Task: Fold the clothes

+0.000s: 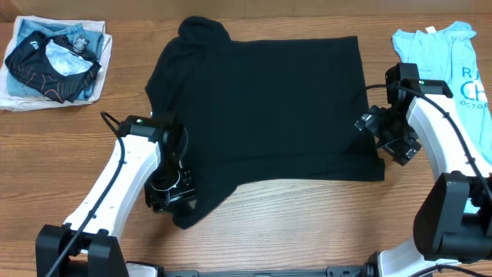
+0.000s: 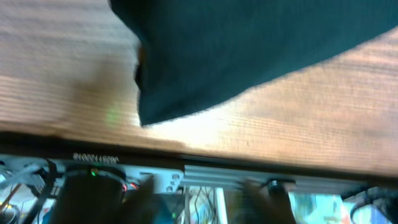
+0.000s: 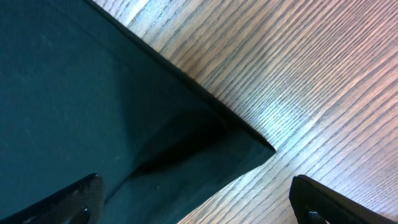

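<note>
A plain black T-shirt (image 1: 261, 108) lies spread nearly flat across the middle of a wooden counter (image 1: 307, 223). No fold shows yet, so the whole folding job appears to lie ahead. The left claw (image 1: 171, 194) sits over the shirt's near left corner; it is half open. The right claw (image 3: 196, 190) stands wide apart, empty, astride the near right corner.

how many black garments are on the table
2: the large black T-shirt spread at the centre, and a smaller black garment with orange lines atop the far-left pile. More may hide underneath.
</note>
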